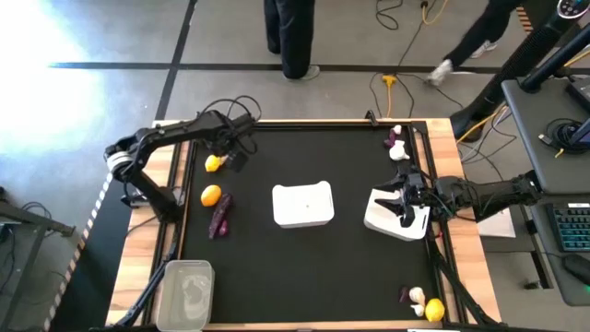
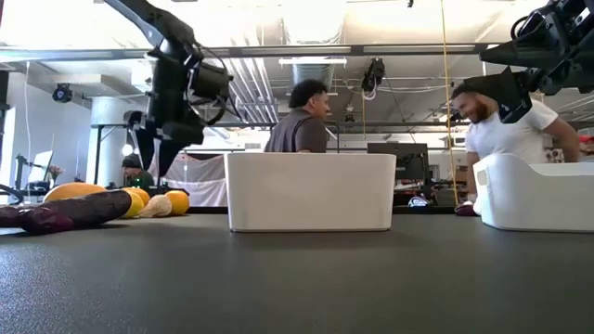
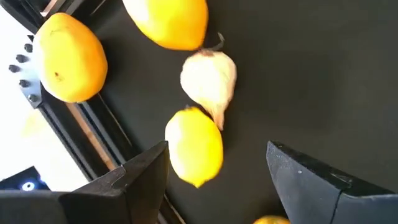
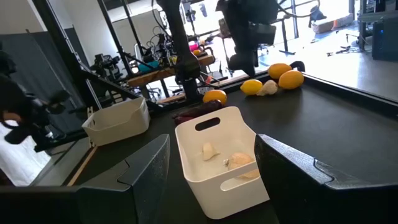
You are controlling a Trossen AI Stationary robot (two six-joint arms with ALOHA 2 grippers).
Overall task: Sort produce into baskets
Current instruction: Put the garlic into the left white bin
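Left gripper (image 3: 214, 171) is open, hanging over a lemon (image 3: 194, 146) with a garlic bulb (image 3: 209, 79) touching it just beyond and two more lemons past that, near the table's left edge. Right gripper (image 1: 403, 201) is open and empty above the right white tray (image 4: 217, 163); centre white tray, which holds garlic pieces (image 4: 238, 160), sits mid-table; clear tub (image 1: 185, 293) at the near-left corner; purple vegetable (image 1: 221, 214) lies beside a lemon (image 1: 211, 195) on the left.

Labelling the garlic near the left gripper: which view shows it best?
Left wrist view: the garlic bulb fills the frame among three lemons. The low view shows it small; the right wrist view shows it far off. In the high view the left arm hides it.
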